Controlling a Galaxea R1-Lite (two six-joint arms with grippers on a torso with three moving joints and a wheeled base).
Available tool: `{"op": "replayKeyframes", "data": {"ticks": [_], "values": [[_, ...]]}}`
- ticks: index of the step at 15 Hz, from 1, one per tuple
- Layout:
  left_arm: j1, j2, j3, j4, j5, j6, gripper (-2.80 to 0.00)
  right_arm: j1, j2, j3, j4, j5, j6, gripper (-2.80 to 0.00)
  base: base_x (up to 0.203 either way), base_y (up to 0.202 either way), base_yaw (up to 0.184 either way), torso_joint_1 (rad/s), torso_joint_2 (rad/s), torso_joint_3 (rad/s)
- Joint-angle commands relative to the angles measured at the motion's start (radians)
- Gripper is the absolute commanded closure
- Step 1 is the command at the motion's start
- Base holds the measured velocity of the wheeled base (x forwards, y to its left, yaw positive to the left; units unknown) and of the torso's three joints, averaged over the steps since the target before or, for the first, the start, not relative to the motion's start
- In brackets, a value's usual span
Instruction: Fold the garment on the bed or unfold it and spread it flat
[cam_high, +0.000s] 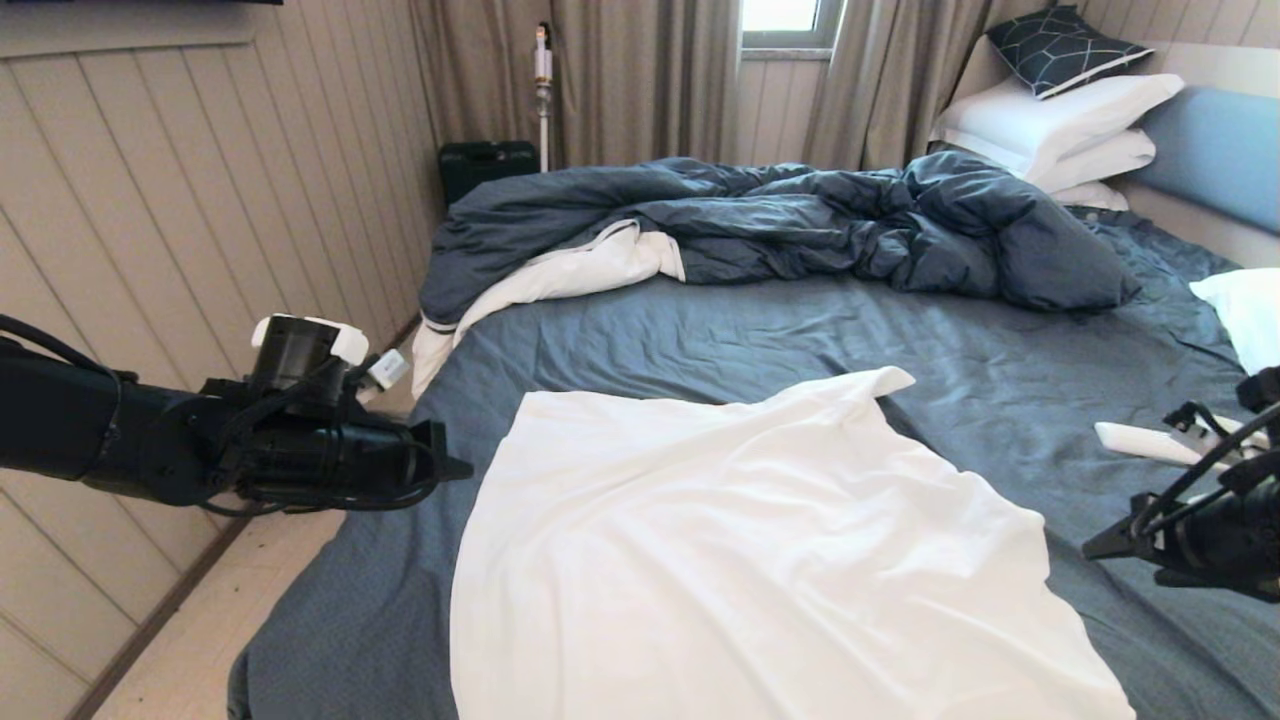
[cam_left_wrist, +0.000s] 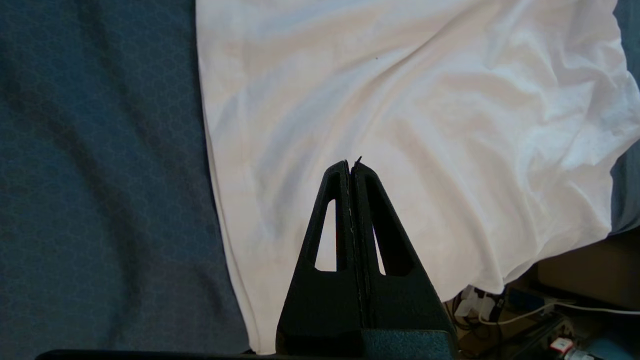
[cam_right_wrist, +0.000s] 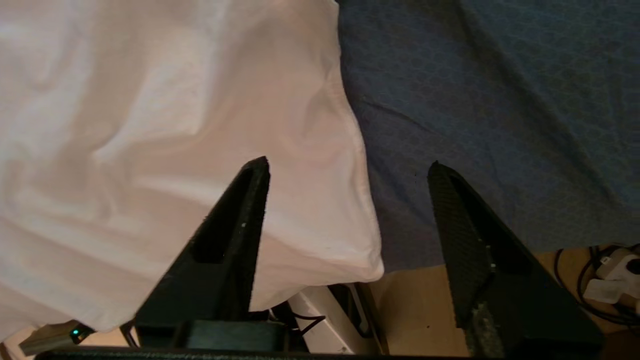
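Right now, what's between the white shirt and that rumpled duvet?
Only bare blue sheet, lightly creased, lies between the shirt and the duvet. The head view shows it.

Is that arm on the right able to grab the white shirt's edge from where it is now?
Probably yes. The right gripper hangs open just above the garment, with its hem corner between the fingers and nothing in between. The left gripper is shut, hovering over the opposite edge.
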Motion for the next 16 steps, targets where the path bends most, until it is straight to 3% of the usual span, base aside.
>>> {"op": "replayKeyframes", "data": {"ticks": [1, 14, 15, 16], "values": [[-0.003, 0.002, 0.004, -0.001, -0.003, -0.002, 0.00, -0.006, 0.047, 0.024, -0.033, 0.002, -0.004, -2.80, 0.000, 0.000, 0.000, 0.000, 0.00, 0.000], [-0.014, 0.028, 0.002, -0.002, -0.010, -0.002, 0.00, 0.099, 0.286, 0.112, -0.242, -0.009, 0.019, -2.80, 0.000, 0.000, 0.000, 0.000, 0.00, 0.000], [-0.014, 0.033, 0.002, -0.003, -0.009, -0.002, 0.00, 0.107, 0.295, 0.112, -0.244, -0.013, 0.019, -1.81, 0.000, 0.000, 0.000, 0.000, 0.00, 0.000], [-0.014, 0.033, 0.002, -0.003, -0.010, -0.002, 0.00, 0.109, 0.298, 0.115, -0.245, -0.020, 0.021, 0.00, 0.000, 0.000, 0.000, 0.000, 0.00, 0.000]]}}
